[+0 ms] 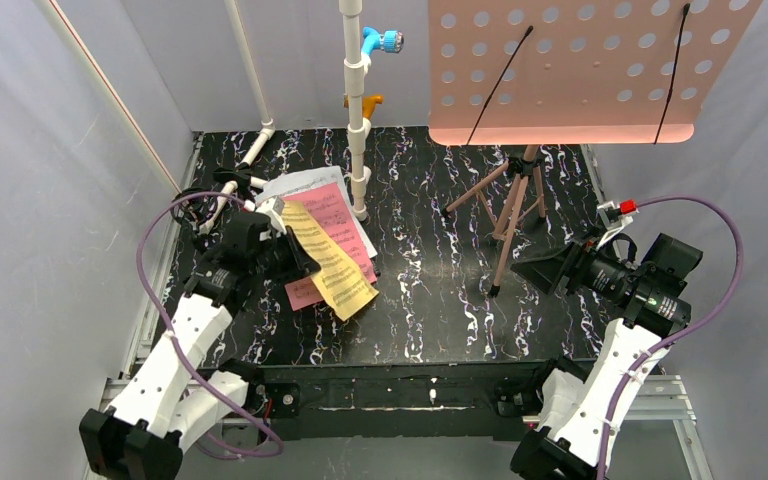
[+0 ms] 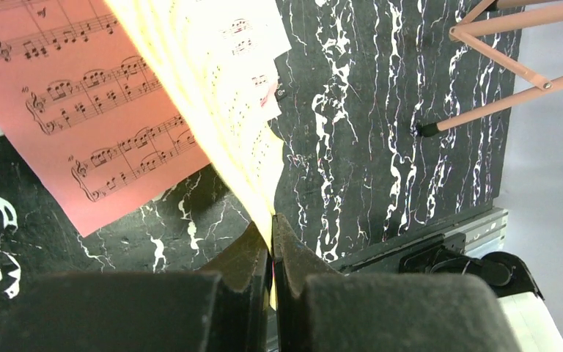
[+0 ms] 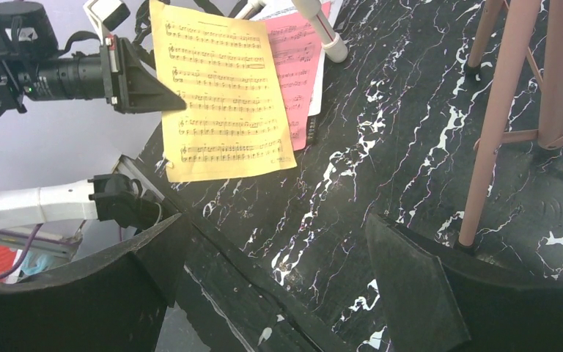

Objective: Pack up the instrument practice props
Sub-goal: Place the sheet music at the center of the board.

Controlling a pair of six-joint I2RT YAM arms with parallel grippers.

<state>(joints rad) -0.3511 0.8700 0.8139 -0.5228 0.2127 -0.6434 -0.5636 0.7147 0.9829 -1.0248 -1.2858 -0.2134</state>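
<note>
Left gripper (image 2: 272,233) is clamped tight on the edge of the yellow page (image 2: 216,88), so that sheet's pinched between the fingers and curls up over the pink page (image 2: 81,110). Pink one lies flat on the black marbled counter (image 1: 430,300), with a white page (image 1: 298,184) peeking out from under it toward the back. Just right of the pile stands the white pipe frame (image 1: 357,120). Further right, the stand (image 1: 580,70) is up on its tripod, well apart from the pages. Right gripper (image 3: 278,271) is spread wide, gripping nothing, high over the counter with the tripod feet well below its fingers.
</note>
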